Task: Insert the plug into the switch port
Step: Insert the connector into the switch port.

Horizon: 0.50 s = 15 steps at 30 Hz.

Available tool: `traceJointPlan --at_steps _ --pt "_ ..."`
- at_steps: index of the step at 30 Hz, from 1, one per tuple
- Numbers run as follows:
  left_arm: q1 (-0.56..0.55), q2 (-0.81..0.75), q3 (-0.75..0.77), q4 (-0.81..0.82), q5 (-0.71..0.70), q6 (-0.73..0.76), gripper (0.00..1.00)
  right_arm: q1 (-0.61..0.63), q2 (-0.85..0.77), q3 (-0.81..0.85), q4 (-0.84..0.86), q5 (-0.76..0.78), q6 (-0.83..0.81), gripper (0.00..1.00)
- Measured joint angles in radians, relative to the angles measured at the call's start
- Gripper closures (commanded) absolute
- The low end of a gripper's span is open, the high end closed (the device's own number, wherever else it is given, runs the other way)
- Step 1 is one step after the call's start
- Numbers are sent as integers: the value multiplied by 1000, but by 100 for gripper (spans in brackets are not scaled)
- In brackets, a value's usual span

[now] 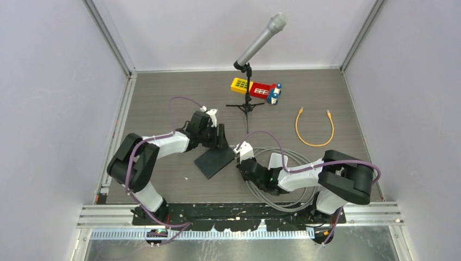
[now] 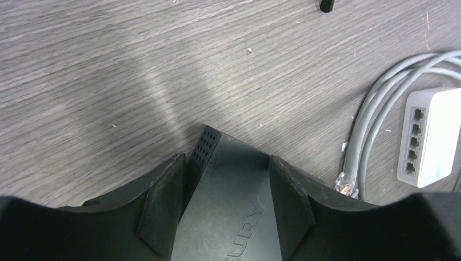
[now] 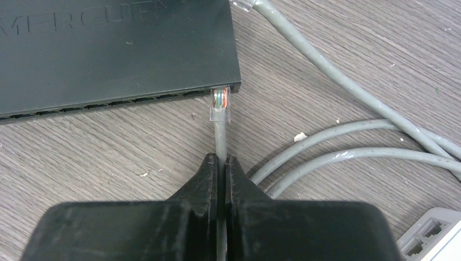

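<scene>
The right end effector (image 3: 220, 161) is clenched on a grey cable (image 3: 220, 138), pinching it just behind the plug (image 3: 220, 105). The plug is clear plastic with coloured wires showing inside. Its long axis runs in line with the fingers and it points straight away from them. Its tip is at the mouth of the last port in the row, by the corner of the switch (image 3: 119, 54), with most of its body still outside. The switch is a flat black box lying on the grey wood-grain counter (image 3: 81, 157) just ahead of this end effector. Its port row faces the fingers, and the raised letters on top read MERCUR before the frame edge cuts them. The left end effector (image 2: 227, 159) is open around a far corner of the switch, one finger against the vented side. The letters URY show between its fingers. To its right lie loops of the cable and a small white box (image 2: 432, 136) with a column of ports.
</scene>
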Motion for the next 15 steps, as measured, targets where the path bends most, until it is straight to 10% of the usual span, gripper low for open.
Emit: traceJointPlan --at_steps 15 --pt "1 20 50 -50 -92 -48 36 -1 -2 -2 1 -1 0 99"
